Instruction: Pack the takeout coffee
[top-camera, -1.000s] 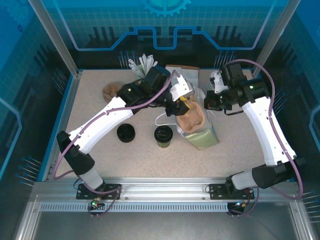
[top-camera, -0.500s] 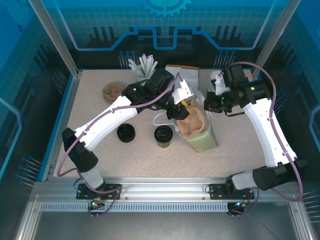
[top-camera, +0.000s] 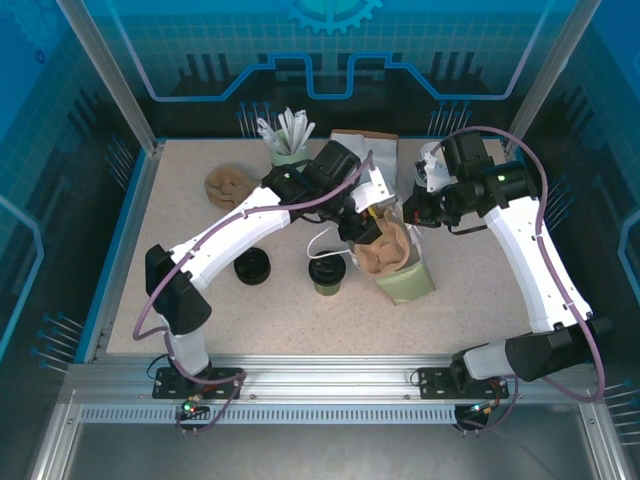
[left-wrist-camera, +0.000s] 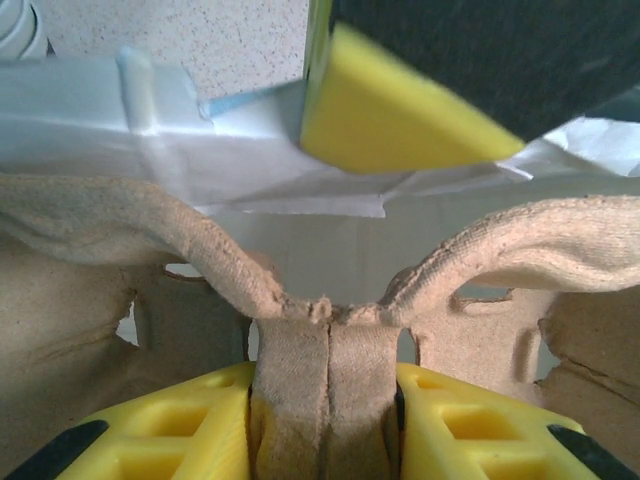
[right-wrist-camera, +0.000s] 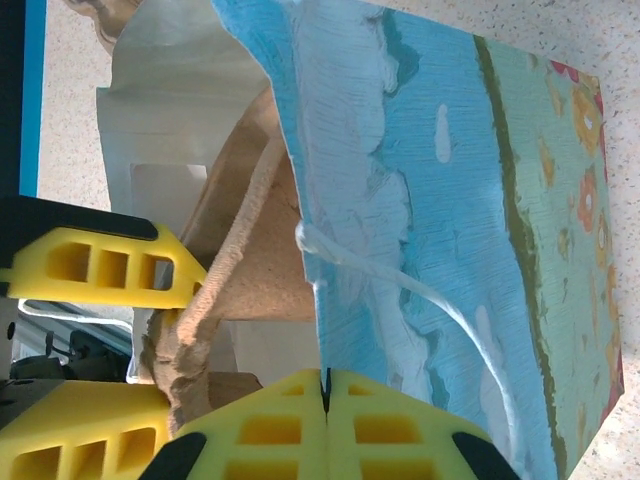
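Note:
The takeout coffee (top-camera: 326, 273), a short pale green cup with a black lid, stands on the table just left of the paper bag (top-camera: 408, 277). My left gripper (top-camera: 362, 222) is shut on the middle ridge of a brown pulp cup carrier (top-camera: 385, 247), which sits in the bag's open mouth. In the left wrist view the yellow fingers (left-wrist-camera: 470, 425) pinch that ridge (left-wrist-camera: 325, 350), with the bag's white inside (left-wrist-camera: 150, 150) beyond. My right gripper (right-wrist-camera: 325, 385) is shut on the blue bag rim (right-wrist-camera: 345, 300); the carrier (right-wrist-camera: 250, 260) shows beside it.
A loose black lid lies left of the coffee. At the back are a mint cup of white stirrers (top-camera: 288, 140), another pulp carrier (top-camera: 225, 185), a brown paper piece (top-camera: 362, 148) and stacked cups (top-camera: 432, 165). The bag's white cord handle (top-camera: 322, 240) lies near the coffee.
My left arm has lowered and turned a little over the bag, still holding the carrier. The right gripper kept its hold on the bag rim.

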